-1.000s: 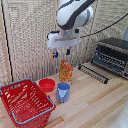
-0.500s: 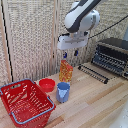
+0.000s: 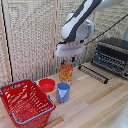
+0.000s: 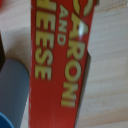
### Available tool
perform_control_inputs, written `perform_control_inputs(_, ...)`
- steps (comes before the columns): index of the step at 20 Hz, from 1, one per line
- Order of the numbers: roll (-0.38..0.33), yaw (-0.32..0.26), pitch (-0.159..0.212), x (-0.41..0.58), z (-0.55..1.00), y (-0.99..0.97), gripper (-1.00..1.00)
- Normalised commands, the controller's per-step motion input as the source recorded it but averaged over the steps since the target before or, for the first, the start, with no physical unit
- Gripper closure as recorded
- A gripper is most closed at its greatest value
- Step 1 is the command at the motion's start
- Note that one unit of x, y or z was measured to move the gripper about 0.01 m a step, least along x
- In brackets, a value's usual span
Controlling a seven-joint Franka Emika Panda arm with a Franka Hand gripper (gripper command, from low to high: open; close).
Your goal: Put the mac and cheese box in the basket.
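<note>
Mac and cheese carton (image 3: 66,72) stands upright on the wooden table (image 3: 95,100), directly under the gripping tool (image 3: 67,59), whose dark fingers hang at its top edge; from where I stand I cannot tell whether they have closed on it. In the wrist view its red printed face (image 4: 57,55) runs down the middle of the frame. It looks like thin, light cardboard, stiff across the wide faces, so a gentle pinch near the top should do. A blue cup (image 3: 63,92) sits just in front, a red bowl (image 3: 47,84) beside, and the meshed red container (image 3: 25,102) lies toward the exterior view's left.
</note>
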Motion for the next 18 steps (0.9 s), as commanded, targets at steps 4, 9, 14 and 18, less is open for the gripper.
perform_control_inputs(4, 0.028, 0.061, 0.0, 0.139, -0.24, -0.29, 1.0)
perform_control_inputs(9, 0.006, -0.003, 0.0, 0.051, -0.04, -0.04, 1.0)
perform_control_inputs(14, 0.0, -0.009, 0.0, 0.007, 0.0, 0.0, 1.0)
perform_control_inputs(18, 0.0, -0.012, 0.0, 0.0, -0.01, 0.0, 1.0)
